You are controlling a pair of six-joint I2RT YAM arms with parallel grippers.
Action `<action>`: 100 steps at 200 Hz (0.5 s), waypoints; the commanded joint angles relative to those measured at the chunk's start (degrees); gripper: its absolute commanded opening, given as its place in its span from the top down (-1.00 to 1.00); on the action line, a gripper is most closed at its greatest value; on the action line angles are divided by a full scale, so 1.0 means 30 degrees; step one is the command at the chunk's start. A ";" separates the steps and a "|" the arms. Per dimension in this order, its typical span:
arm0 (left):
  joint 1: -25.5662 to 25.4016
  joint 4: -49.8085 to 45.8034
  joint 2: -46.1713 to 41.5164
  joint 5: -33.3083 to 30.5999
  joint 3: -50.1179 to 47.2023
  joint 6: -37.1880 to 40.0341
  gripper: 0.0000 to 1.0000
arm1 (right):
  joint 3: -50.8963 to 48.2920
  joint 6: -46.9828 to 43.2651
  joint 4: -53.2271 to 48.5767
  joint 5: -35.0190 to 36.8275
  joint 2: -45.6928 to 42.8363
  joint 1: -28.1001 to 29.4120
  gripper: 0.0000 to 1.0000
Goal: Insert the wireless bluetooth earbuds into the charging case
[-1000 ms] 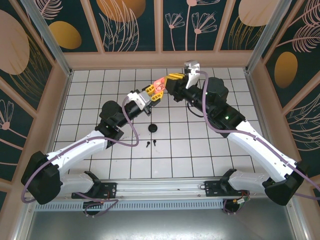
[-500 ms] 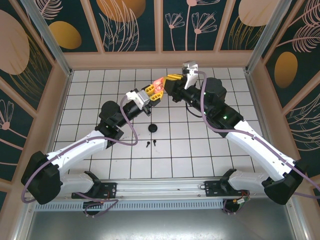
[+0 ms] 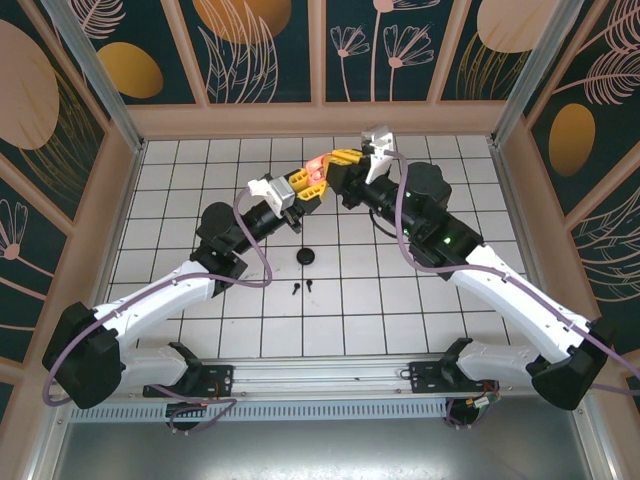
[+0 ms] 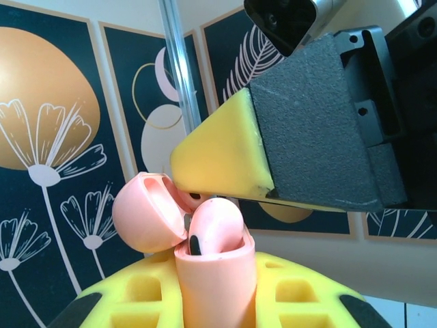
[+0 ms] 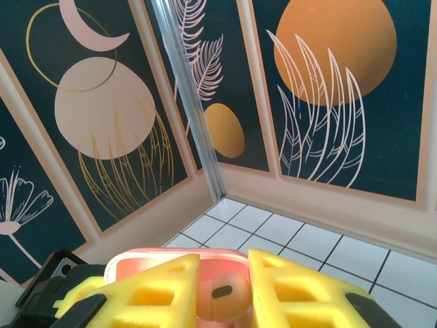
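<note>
Both arms raised, left gripper (image 3: 304, 186) gripping case (image 4: 215, 277), right gripper (image 3: 338, 160) earbud (image 5: 220, 292).

Surroundings as I view them from my remote station.
White grid table (image 3: 370, 320); teal floral wall panels (image 3: 260, 50); aluminium corner post (image 5: 191, 102).

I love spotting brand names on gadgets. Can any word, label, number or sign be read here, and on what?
None can be read.
The pink charging case, the pink earbud: no print shows.
The wall panels: only painted flowers, leaves and circles.
The small black round thing: too small to tell.
</note>
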 commanded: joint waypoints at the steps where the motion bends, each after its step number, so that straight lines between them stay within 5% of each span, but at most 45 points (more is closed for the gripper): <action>1: -0.0079 0.2655 -0.0265 0.0872 0.0761 -0.0927 1.00 | -0.0704 -0.0820 -0.0607 -0.0043 -0.0217 0.0545 0.56; 100: -0.0073 0.2818 0.0156 0.1119 0.1297 -0.1707 1.00 | 0.0068 -0.1859 -0.2891 -0.0333 0.0149 0.0860 0.56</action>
